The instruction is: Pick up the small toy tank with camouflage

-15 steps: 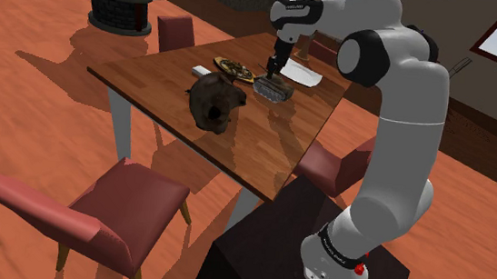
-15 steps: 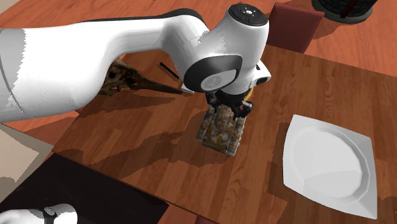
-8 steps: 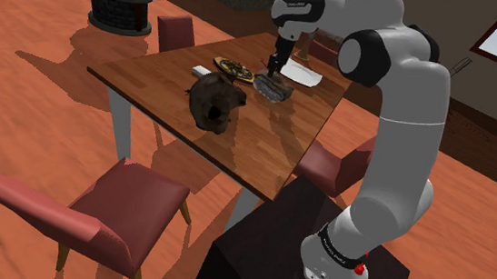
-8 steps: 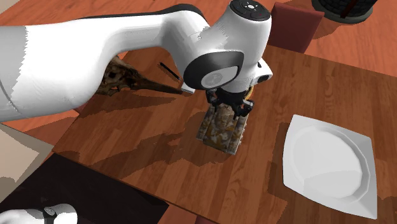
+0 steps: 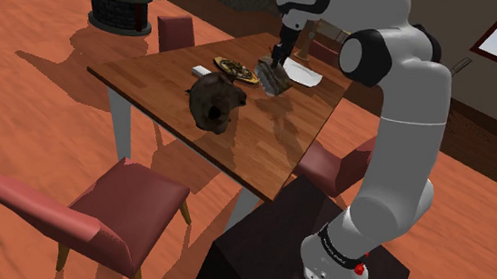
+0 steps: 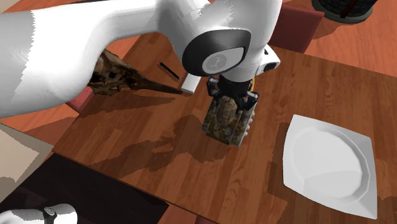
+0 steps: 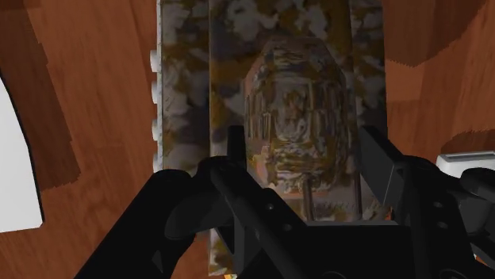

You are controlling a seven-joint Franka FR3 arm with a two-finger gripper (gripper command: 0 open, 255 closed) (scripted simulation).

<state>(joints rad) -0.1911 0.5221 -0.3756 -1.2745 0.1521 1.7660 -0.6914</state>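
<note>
The small camouflage toy tank [image 5: 271,77] hangs tilted above the wooden table [image 5: 159,91], with its shadow on the wood below it. My black gripper [image 5: 280,62] is shut on the tank's turret from above. In the second exterior view the tank [image 6: 229,121] hangs under the gripper [image 6: 233,105], clear of the table top [image 6: 159,159]. The wrist view looks down on the brown and grey tank [image 7: 270,79]. There the gripper [image 7: 305,162] clasps the turret, one finger [image 7: 236,150] on each side.
A dark brown skull-like object [image 5: 215,101] lies near the table's middle. A white plate [image 6: 327,165] sits beside the tank. A round ornate dish [image 5: 236,67] and a small white block [image 5: 200,70] lie behind it. Red chairs [image 5: 133,198] stand around the table.
The gripper has risen with the tank clasped in it. The tank has left the table top and now hangs tilted above it.
</note>
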